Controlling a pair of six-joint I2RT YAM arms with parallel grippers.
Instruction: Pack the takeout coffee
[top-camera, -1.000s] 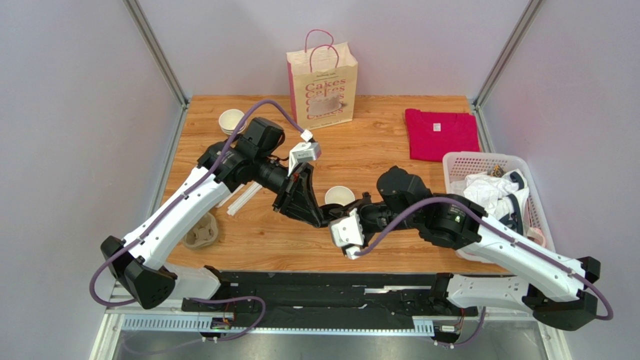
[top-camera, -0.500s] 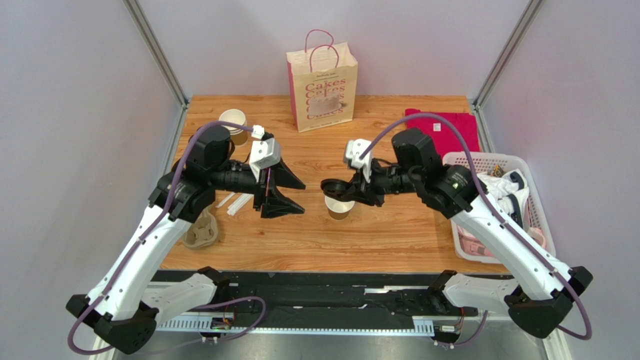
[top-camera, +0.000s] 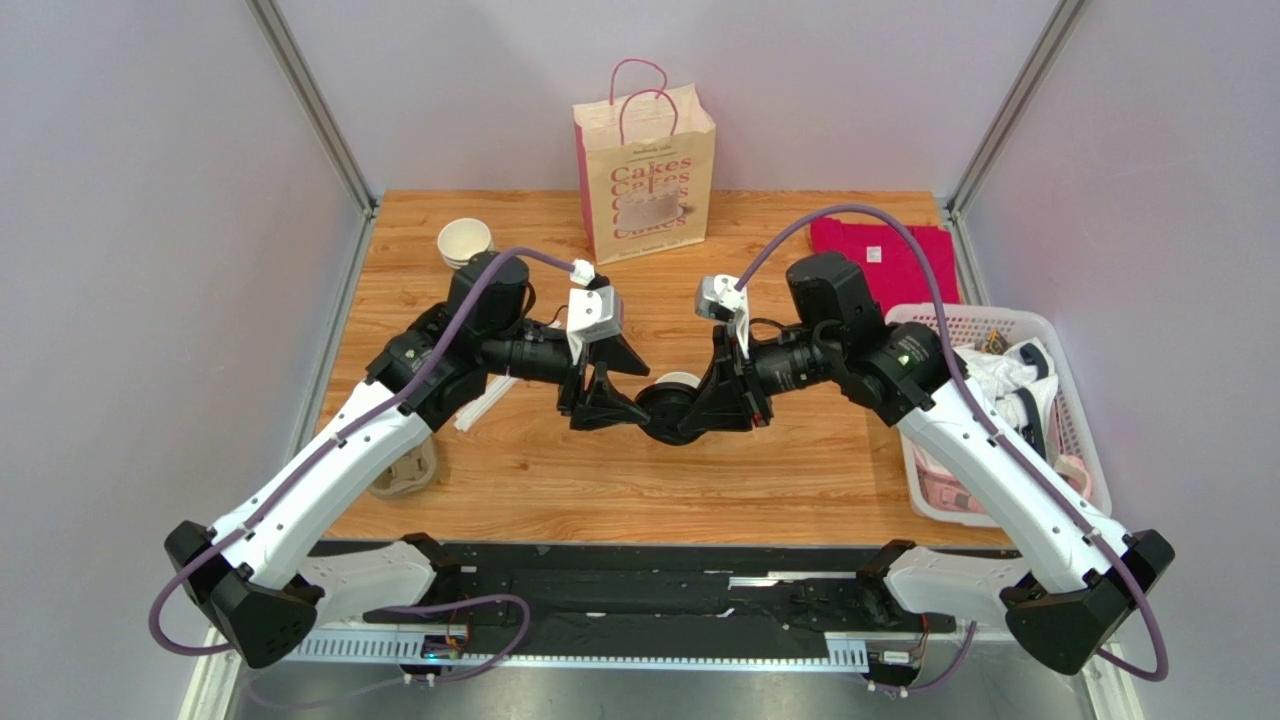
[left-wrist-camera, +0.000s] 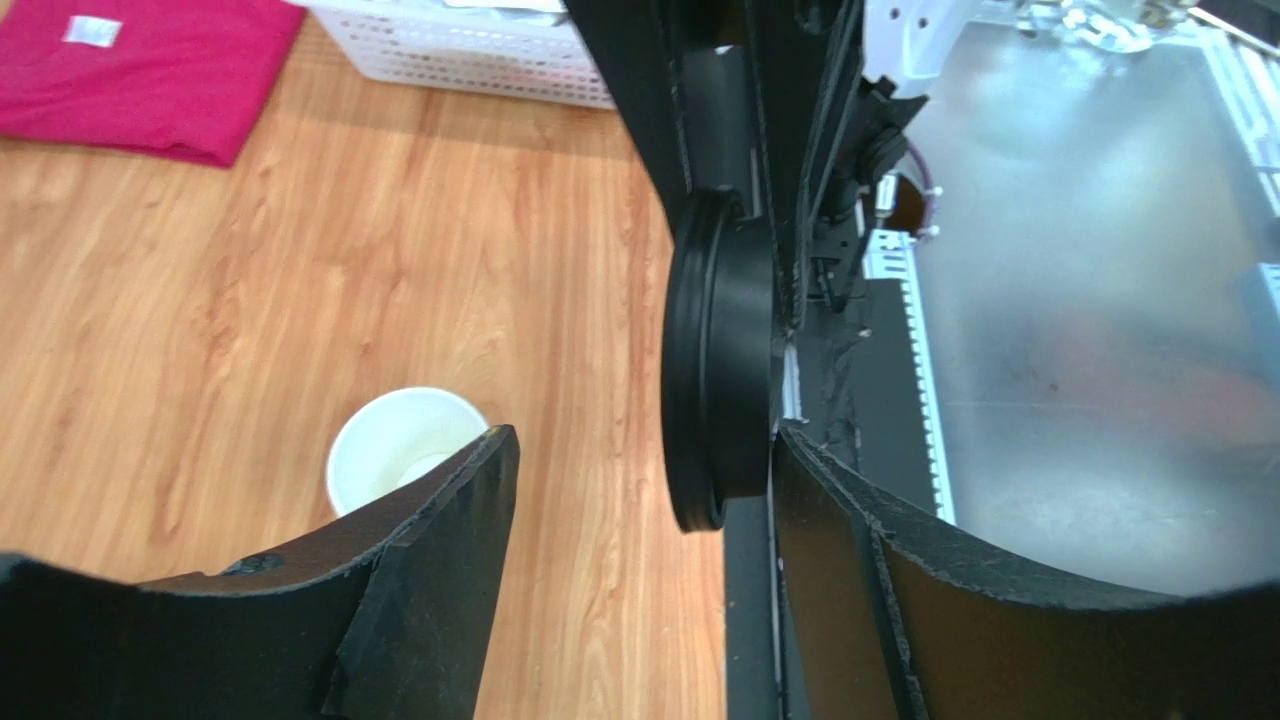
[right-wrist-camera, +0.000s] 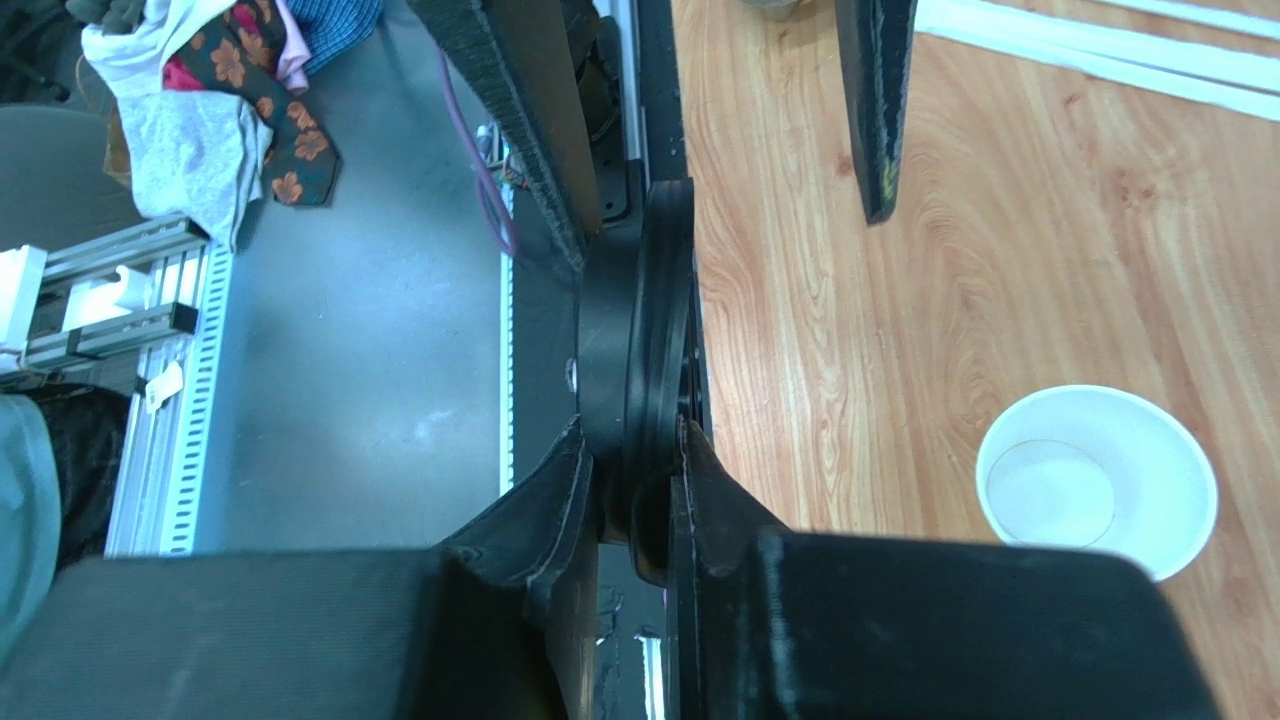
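Note:
The takeout coffee cup (top-camera: 684, 381) stands open and lidless at mid-table, mostly hidden by both grippers; its white inside shows in the left wrist view (left-wrist-camera: 403, 450) and the right wrist view (right-wrist-camera: 1094, 480). My right gripper (top-camera: 688, 417) (right-wrist-camera: 631, 435) is shut on the round black lid (top-camera: 666, 408) (right-wrist-camera: 639, 323), held on edge above the wood beside the cup. My left gripper (top-camera: 643, 399) (left-wrist-camera: 643, 443) is open, its fingers either side of the lid (left-wrist-camera: 718, 360), one finger close against it.
The cream paper bag with pink handles (top-camera: 646, 158) stands at the back. A stack of cups (top-camera: 463, 240) sits back left, white strips (top-camera: 484, 399) and the grey pulp carrier (top-camera: 403, 462) left. A pink shirt (top-camera: 884, 267) and a white basket (top-camera: 962, 318) of clothes are right.
Both grippers have come together over the middle. The right one turned the lid on edge and kept it at the same height beside the cup; the left one moved right until its open fingers straddle the lid.

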